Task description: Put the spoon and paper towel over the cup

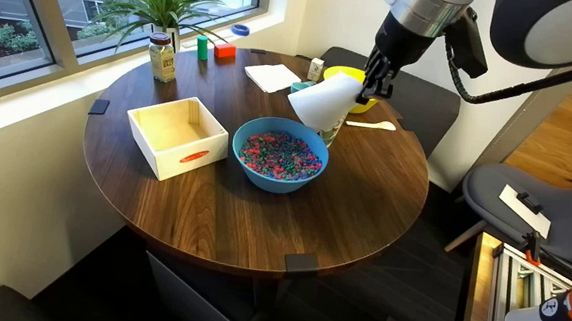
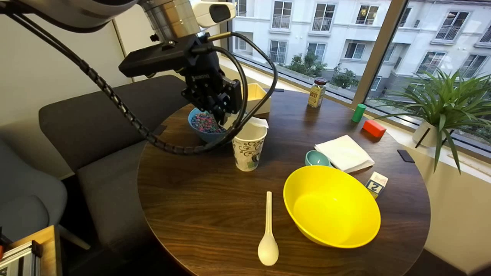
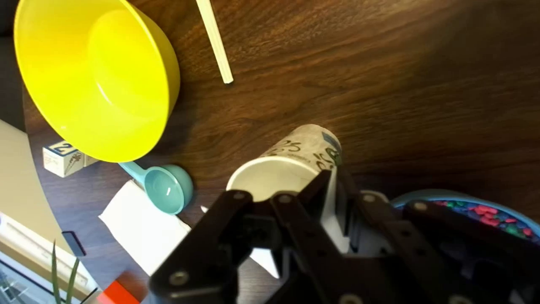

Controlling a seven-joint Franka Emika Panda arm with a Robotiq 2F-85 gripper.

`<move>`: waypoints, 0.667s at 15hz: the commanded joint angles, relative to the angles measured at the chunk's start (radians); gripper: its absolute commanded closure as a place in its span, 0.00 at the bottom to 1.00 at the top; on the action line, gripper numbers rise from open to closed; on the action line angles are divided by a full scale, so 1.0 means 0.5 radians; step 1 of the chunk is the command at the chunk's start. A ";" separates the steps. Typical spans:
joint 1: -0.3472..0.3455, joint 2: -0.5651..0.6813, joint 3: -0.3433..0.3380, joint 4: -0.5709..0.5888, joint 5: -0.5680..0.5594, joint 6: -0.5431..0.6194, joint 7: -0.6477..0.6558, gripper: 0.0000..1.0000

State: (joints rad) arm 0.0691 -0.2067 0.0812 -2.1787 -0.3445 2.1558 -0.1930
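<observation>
My gripper (image 1: 365,95) is shut on the white paper towel (image 1: 324,102) and holds it by the cup's rim. In an exterior view the gripper (image 2: 223,118) is just above and beside the cup, with an edge of the towel (image 2: 261,122) showing behind the rim. The white paper cup (image 2: 247,150) with its dark swirl pattern stands upright, its mouth uncovered. In the wrist view the fingertips (image 3: 335,175) pinch the towel and overlap the cup (image 3: 312,145). The pale tan spoon (image 2: 268,234) lies on the table; only its handle (image 3: 216,42) shows in the wrist view.
A blue bowl of colourful pebbles (image 1: 277,178) stands close to the cup. A yellow bowl (image 2: 333,207), a teal scoop (image 2: 317,158), another white napkin (image 2: 344,152) and a letter block (image 2: 376,183) lie near the spoon. A wooden box (image 1: 177,139) stands beyond the blue bowl.
</observation>
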 commanded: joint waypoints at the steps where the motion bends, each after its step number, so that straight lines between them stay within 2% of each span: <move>1: -0.022 -0.058 -0.019 -0.038 0.028 -0.015 0.088 0.99; 10: -0.045 -0.131 -0.087 -0.066 0.216 0.097 0.163 0.99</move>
State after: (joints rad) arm 0.0528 -0.2299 0.0468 -2.1787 -0.2770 2.1803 -0.1335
